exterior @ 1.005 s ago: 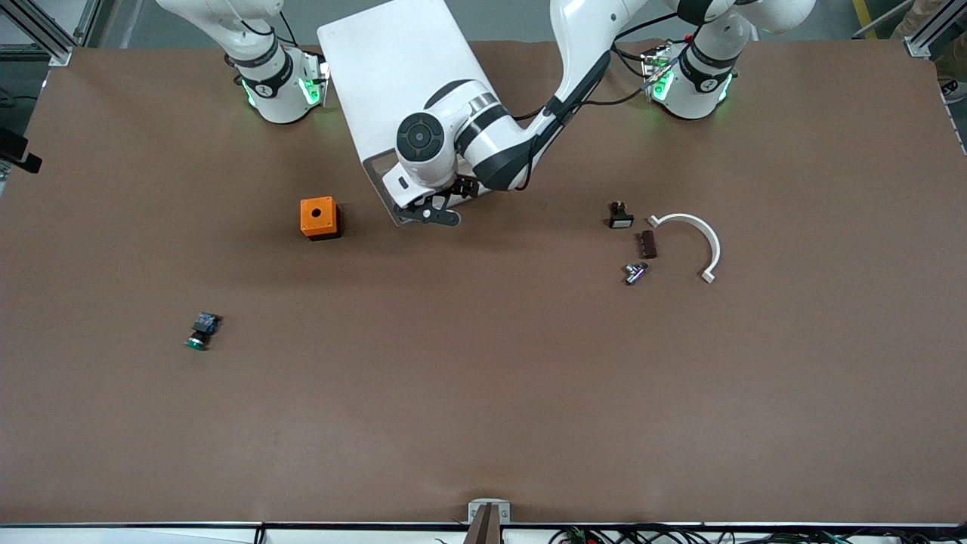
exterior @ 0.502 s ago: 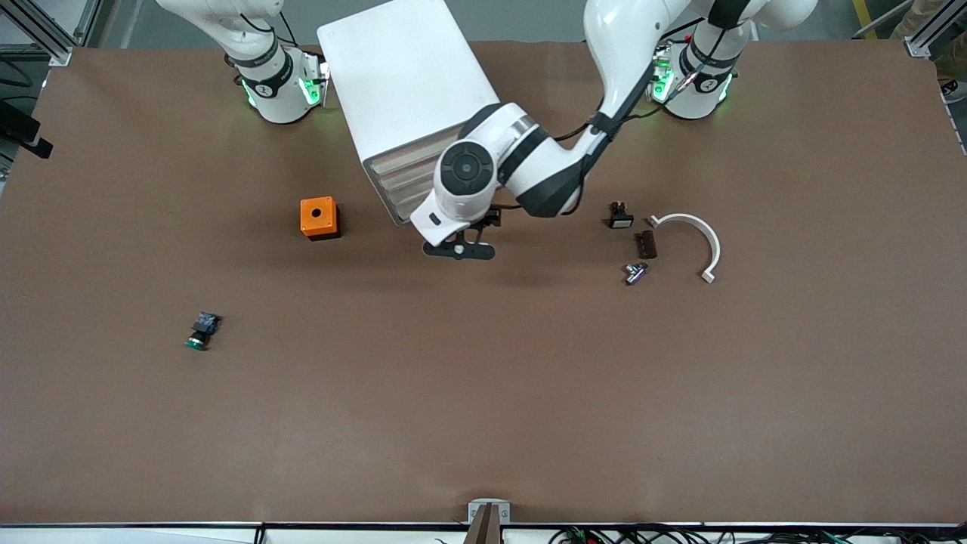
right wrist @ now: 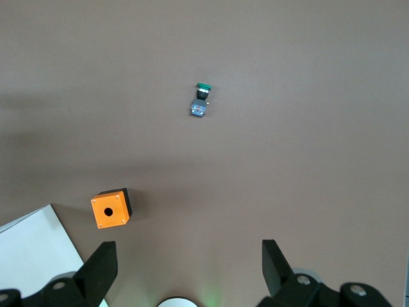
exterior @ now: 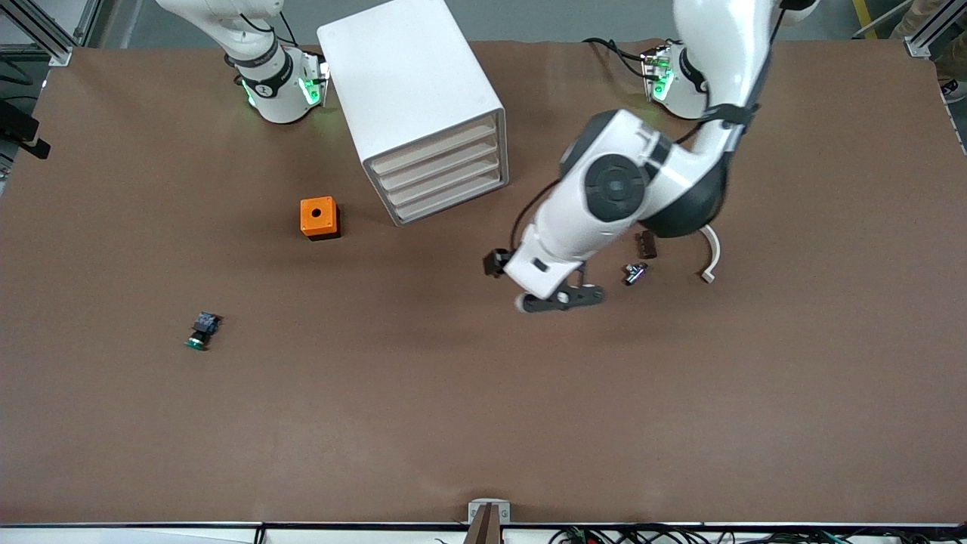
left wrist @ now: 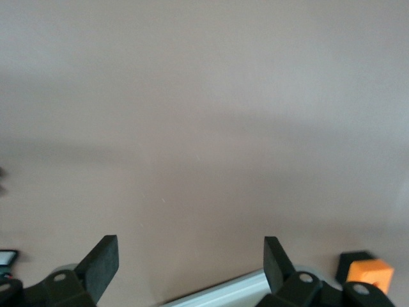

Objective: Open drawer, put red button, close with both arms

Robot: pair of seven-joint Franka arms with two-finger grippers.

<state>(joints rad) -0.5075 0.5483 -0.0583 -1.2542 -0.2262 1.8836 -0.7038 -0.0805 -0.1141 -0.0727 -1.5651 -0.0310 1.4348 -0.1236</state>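
The white cabinet [exterior: 412, 83] stands near the robots' bases, and its four drawer fronts [exterior: 442, 175] all sit flush. The red button is not in view. My left gripper [exterior: 563, 299] is open and empty over bare table, between the cabinet and the small parts at the left arm's end. In the left wrist view its fingers [left wrist: 192, 256] stand wide apart over brown table. My right gripper [right wrist: 188, 262] is open and empty. It hangs high over the right arm's base and is out of the front view.
An orange box with a hole [exterior: 319, 217] [right wrist: 110, 209] sits beside the cabinet. A green-capped button [exterior: 200, 332] [right wrist: 202, 100] lies nearer the camera. A dark brown piece [exterior: 646, 244], a small metal part [exterior: 634, 273] and a white curved bracket [exterior: 712, 257] lie by the left arm.
My left arm swung away from the cabinet front toward its own end and nearer the camera. The drawer that stuck out a second ago now sits flush. The right arm has not moved.
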